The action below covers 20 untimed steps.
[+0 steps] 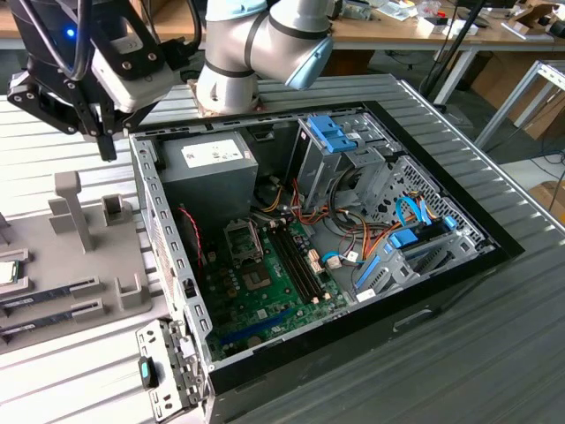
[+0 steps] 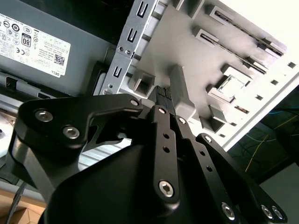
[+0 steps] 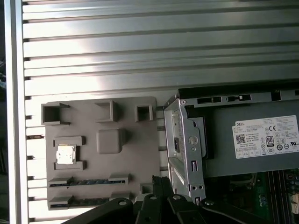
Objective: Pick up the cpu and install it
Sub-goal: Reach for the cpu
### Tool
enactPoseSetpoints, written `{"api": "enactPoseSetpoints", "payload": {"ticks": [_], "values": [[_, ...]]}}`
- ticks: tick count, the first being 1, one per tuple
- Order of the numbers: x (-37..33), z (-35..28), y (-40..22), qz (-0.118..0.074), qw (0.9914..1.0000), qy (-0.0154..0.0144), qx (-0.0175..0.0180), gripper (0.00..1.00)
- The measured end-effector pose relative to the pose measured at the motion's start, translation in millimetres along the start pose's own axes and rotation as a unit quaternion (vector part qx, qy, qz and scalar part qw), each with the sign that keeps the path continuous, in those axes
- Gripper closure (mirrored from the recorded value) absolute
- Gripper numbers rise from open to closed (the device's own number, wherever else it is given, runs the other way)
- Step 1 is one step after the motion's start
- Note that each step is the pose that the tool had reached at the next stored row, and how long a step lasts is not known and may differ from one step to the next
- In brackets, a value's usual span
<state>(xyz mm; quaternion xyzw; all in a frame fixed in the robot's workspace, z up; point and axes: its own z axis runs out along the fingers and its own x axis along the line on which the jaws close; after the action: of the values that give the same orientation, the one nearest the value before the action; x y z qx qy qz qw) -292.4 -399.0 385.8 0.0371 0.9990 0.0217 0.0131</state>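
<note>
A pale grey robot arm (image 1: 256, 44) holds its black jaws closed on nothing above a ribbed metal desk (image 1: 494, 344). They hang just outside the corner of an open black and silver computer case (image 1: 168, 256), where a grey metal power-supply box (image 1: 205, 172) sits. The cpu (image 1: 7, 273), a small flat square chip with a silvery top, lies in a square recess of a flat grey plastic tray (image 1: 97, 256). The tray rests on the desk beside the case, toward the desk's edge on the exterior view's left. In the first wrist view the cpu (image 3: 65, 154) lies flat in the tray (image 3: 135, 156), well apart from the jaws. Next to it, two long thin dark memory sticks (image 3: 84, 183) lie side by side in their slots. The jaws hover over the tray's side nearest the case wall (image 3: 184, 144), close to a blocky grey upright post (image 2: 180, 91) that the second wrist view shows just beyond their tips. That view also takes in the cpu (image 2: 232, 87) seated in its recess farther along the tray (image 2: 187, 51). Inside the case, a green motherboard (image 1: 265, 287) lies flat below the power-supply box, with bundles of coloured cables (image 1: 353, 238) and blue plastic drive brackets (image 1: 335, 134) toward the far side.
</note>
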Motion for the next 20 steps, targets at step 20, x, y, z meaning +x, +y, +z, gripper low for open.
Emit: {"api": "enactPoseSetpoints", "payload": {"ticks": [20], "values": [[9.8,3.0,-0.9,0.0,1.0,0.0,0.0,0.89]]}}
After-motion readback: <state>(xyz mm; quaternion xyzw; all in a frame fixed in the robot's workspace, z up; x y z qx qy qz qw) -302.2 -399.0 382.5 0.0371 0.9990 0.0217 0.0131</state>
